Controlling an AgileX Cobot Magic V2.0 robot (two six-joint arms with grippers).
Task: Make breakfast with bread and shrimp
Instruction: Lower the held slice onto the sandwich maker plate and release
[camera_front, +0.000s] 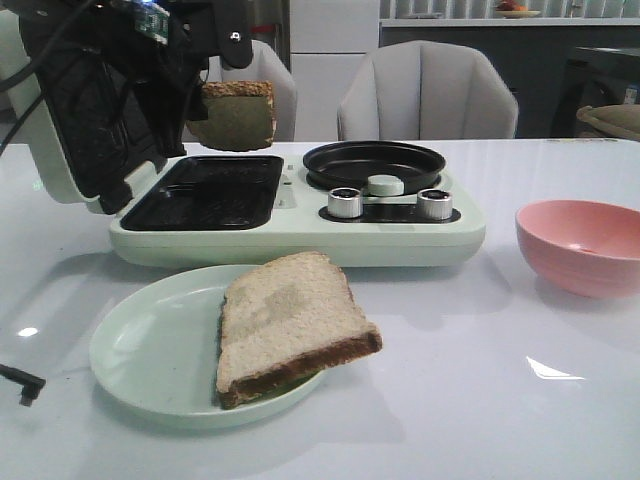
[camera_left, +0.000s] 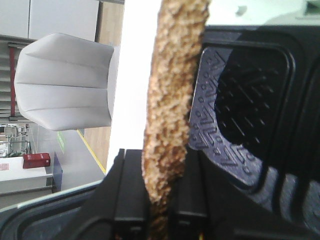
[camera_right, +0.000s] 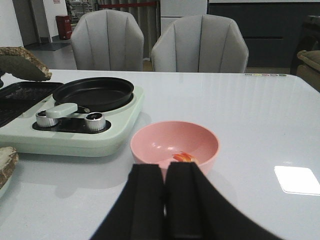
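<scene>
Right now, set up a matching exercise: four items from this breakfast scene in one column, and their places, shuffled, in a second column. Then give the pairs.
Items:
1. bread slice in the air
2. second bread slice
3. shrimp
4. round black pan

Places:
A. inside the pink bowl
B. on the pale green plate
C. on the right half of the cooker
D. clamped in the left end effector, above the open grill tray

Pairs: 1-D, 2-B, 3-A, 4-C

Two square beige bread slices with brown crusts, one pale green round plate, one pink bowl, one tiny orange shrimp, two grey chairs.
</scene>
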